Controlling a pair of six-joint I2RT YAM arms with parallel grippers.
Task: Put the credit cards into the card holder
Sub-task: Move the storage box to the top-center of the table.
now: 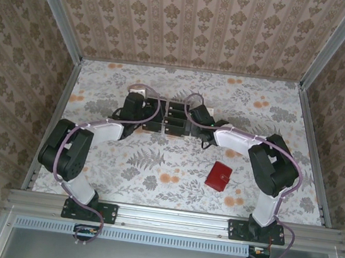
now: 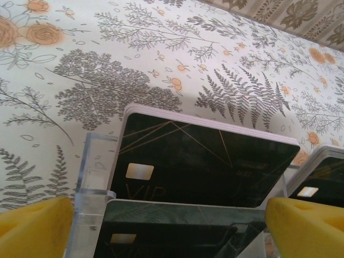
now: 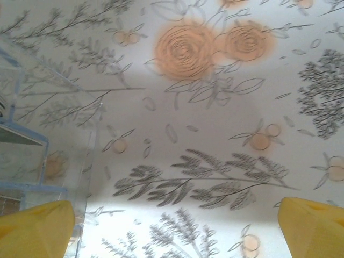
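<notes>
The floral-patterned desk (image 1: 149,164) was viewed from overhead. The left jaws were held wide open with nothing gripped. Their yellow fingertips (image 2: 33,228) were seen low at either side of the wrist view, flanking a clear plastic slotted rack (image 2: 92,172). The flat black rectangular credit cards (image 2: 204,161) were noted standing on edge in the rack's slots, tilted back, with thin gold lines and a pale chip patch on their faces. One was set in front of another, and a further one was seen at the far right. From overhead the rack was placed mid-desk toward the far side, between the two wrists. The right jaws were likewise spread wide and empty, over bare desk, with the rack's clear wall just to their left. The small squarish red card holder (image 1: 219,176) was found lying flat, apparently closed, right of centre and nearer the front edge, apart from the rack and clear of both sets of jaws.
</notes>
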